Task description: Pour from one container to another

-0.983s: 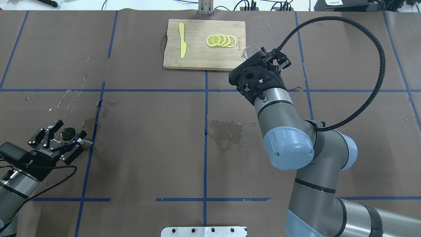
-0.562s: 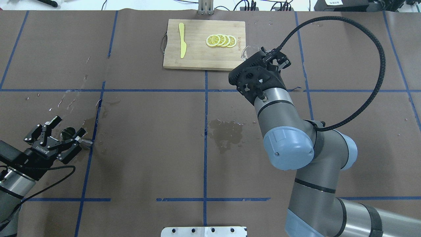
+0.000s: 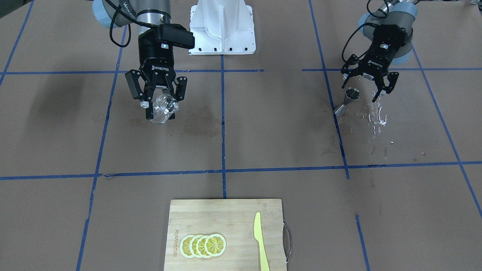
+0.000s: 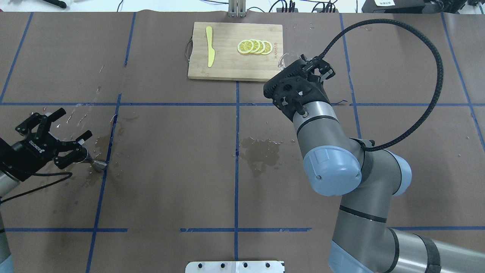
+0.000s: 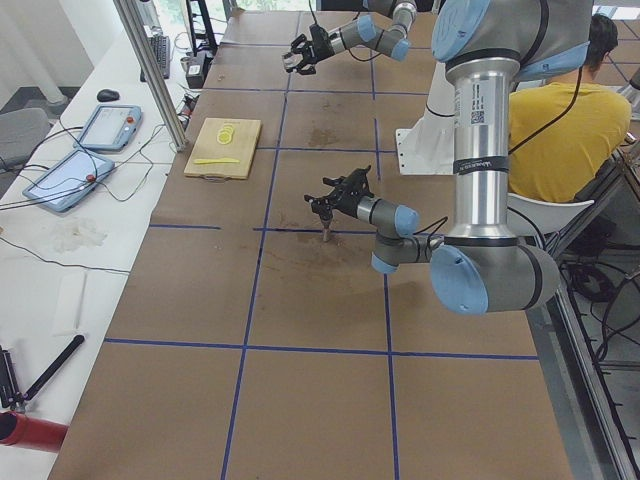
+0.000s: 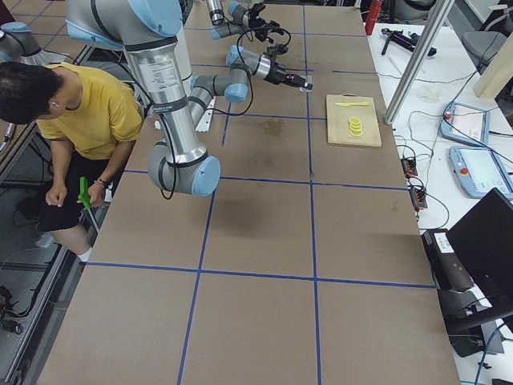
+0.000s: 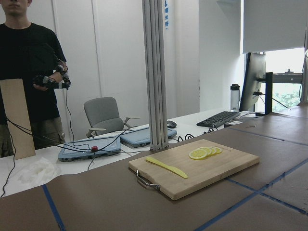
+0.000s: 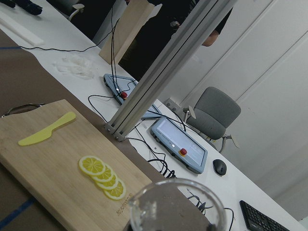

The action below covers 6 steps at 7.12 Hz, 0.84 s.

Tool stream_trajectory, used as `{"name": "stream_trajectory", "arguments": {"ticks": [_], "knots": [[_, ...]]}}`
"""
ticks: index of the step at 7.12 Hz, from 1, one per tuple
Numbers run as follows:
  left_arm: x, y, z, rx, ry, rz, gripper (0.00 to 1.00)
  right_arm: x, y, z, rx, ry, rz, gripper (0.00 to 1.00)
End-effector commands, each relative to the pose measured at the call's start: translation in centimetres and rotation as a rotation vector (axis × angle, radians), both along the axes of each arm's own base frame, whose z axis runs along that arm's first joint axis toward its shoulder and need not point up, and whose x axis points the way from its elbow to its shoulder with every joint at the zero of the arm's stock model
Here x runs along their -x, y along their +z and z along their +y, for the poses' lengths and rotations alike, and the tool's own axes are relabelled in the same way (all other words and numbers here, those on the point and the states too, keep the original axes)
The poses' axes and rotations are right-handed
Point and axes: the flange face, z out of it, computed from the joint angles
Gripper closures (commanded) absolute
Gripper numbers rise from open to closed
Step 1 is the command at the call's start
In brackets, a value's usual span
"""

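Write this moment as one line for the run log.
right gripper: shut on clear cup, tilted | left gripper: open above steel jigger | jigger upright, spilled water beside | cup far from jigger

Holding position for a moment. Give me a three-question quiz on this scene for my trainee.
1. True or false: the left gripper is open and not gripping the jigger.
2. The right gripper holds: A a spoon, B the clear cup, C a bottle.
3. What lies on the cutting board?
Key: 1 true; 2 B; 3 lemon slices and a yellow knife.
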Motion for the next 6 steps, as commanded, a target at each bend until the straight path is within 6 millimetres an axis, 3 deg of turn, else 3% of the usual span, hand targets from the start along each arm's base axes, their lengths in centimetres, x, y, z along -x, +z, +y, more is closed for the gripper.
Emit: {"name": "stream_trajectory", "arguments": {"ticks": [1,2,4,6], "knots": [[5.3,0.6,-6.1,0.013,0.063,-0.21,0.01,0.0,0.1,0.0,0.001,0.0,0.002,1.0],[7.4,0.3,-9.2,0.07,0.085,-0.28,0.01,0.0,0.1,0.0,0.001,0.0,0.002,1.0],[14.2,0.3,-15.0,0.148,0.118,-0.486,0.0,0.0,0.2,0.0,0.001,0.001,0.003,1.0],[19.7,1.8,-17.6,0.227,0.059,-0.623,0.0,0.0,0.3,0.0,0.001,0.001,0.005,1.0]]}}
